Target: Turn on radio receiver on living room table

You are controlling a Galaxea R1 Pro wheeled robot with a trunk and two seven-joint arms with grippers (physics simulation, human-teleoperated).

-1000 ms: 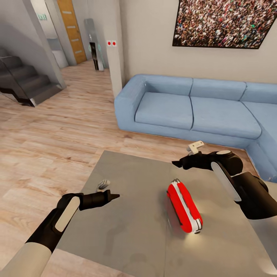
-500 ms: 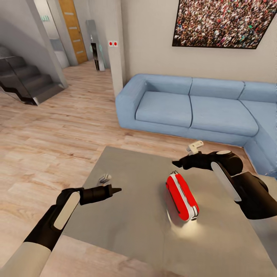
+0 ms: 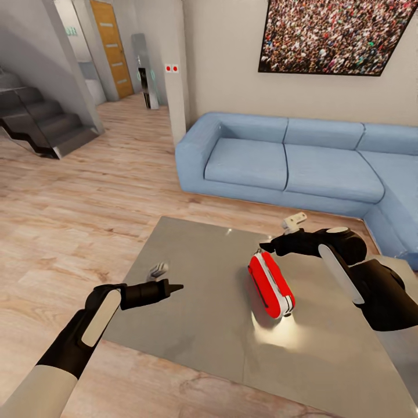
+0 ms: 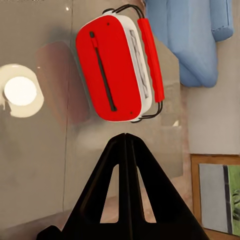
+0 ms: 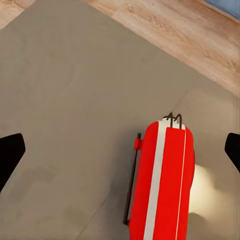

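One radio receiver (image 3: 271, 284) lies on the single grey table (image 3: 191, 325), in the living room with the blue sofa (image 3: 290, 165) and the crowd picture (image 3: 334, 35) behind it. Two grippers are in view. The right gripper (image 3: 266, 247) hangs just above the receiver's far end with its fingers spread wide, holding nothing. The left gripper (image 3: 174, 287) is over the table's left part, well apart from the receiver, its fingers pressed together and holding nothing
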